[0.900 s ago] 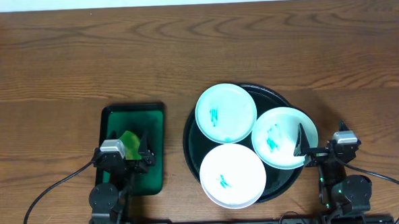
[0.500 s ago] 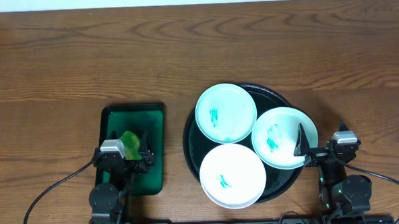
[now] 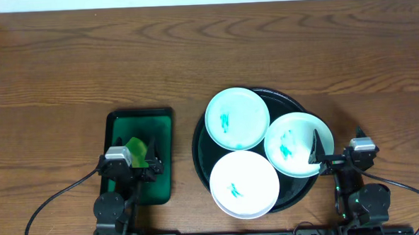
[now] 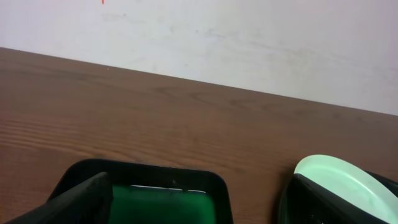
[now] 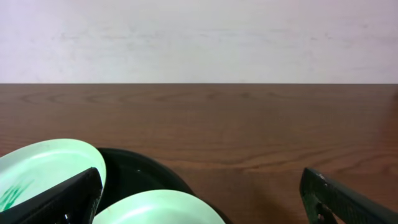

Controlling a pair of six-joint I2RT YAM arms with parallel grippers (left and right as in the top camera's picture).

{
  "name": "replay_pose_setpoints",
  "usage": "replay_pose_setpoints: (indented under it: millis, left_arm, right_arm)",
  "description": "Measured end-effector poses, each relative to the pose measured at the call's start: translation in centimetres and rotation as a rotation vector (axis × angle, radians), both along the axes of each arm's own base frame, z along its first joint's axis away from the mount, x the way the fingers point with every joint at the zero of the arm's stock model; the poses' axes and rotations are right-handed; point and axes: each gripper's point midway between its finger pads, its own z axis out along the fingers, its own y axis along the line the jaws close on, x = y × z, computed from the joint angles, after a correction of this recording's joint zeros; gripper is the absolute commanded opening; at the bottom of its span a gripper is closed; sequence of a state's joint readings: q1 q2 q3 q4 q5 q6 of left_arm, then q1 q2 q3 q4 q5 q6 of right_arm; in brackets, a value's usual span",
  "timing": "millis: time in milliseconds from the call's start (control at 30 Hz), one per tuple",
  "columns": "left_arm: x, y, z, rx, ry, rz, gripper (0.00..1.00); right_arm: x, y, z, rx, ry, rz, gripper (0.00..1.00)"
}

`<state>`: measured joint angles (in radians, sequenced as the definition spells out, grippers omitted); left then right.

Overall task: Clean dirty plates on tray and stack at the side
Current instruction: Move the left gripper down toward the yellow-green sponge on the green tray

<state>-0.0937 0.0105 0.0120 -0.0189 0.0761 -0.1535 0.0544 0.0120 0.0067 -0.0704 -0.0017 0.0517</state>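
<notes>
- The left end effector (image 3: pixel 128 162) has its fingers spread wide and holds nothing.
- It sits over the near half of a dark green rectangular tray (image 3: pixel 139 120) on the wooden desk (image 3: pixel 86 59).
- A bright green item (image 3: pixel 136 149) lies in that tray, just ahead of this end effector and between its fingers. I cannot tell what the item is.
- The right end effector (image 3: pixel 337 151) is also wide open and empty.
- The round black tray (image 3: pixel 288 97) lies between the two end effectors, just to the left of the right one and to the right of the left one.
- All three plates are on the black tray, and each has teal scribbles in its centre.
- The right plate (image 3: pixel 296 143) is closest to the right end effector. Its edge reaches past the tray rim and lies under that end effector's left finger.
- The far plate (image 3: pixel 237 118) sits ahead and well to the left of the right end effector. Its rim meets the right plate's rim.
- The near plate (image 3: pixel 244 184) is to the left of the right end effector and slightly behind its fingertips. It overhangs the tray's near rim.
</notes>
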Motion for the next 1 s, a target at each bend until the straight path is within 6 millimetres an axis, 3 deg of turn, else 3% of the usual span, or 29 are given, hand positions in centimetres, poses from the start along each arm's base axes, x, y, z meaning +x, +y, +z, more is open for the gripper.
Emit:
replay_pose_setpoints:
  millis: [300, 533, 800, 867, 1000]
  left_arm:
    - [0.0, -0.2, 0.1, -0.025, 0.0, -0.012, 0.9]
    - [-0.3, -2.1, 0.2, -0.05, 0.008, -0.122, 0.9]
    - [-1.3, -3.0, -3.2, -0.065, 0.279, -0.168, 0.9]
    - [-1.2, -3.0, -2.8, -0.058, 0.339, -0.168, 0.9]
    - [-0.6, -3.1, 0.0, -0.031, 0.434, -0.172, 0.9]
  right_arm:
    - [0.0, 0.0, 0.0, 0.0, 0.0, 0.0, 0.99]
    - [0.0, 0.0, 0.0, 0.0, 0.0, 0.0, 0.99]
    - [0.0, 0.0, 0.0, 0.0, 0.0, 0.0, 0.99]
    - [0.0, 0.0, 0.0, 0.0, 0.001, 0.0, 0.99]
    - [0.0, 0.0, 0.0, 0.0, 0.0, 0.0, 0.99]
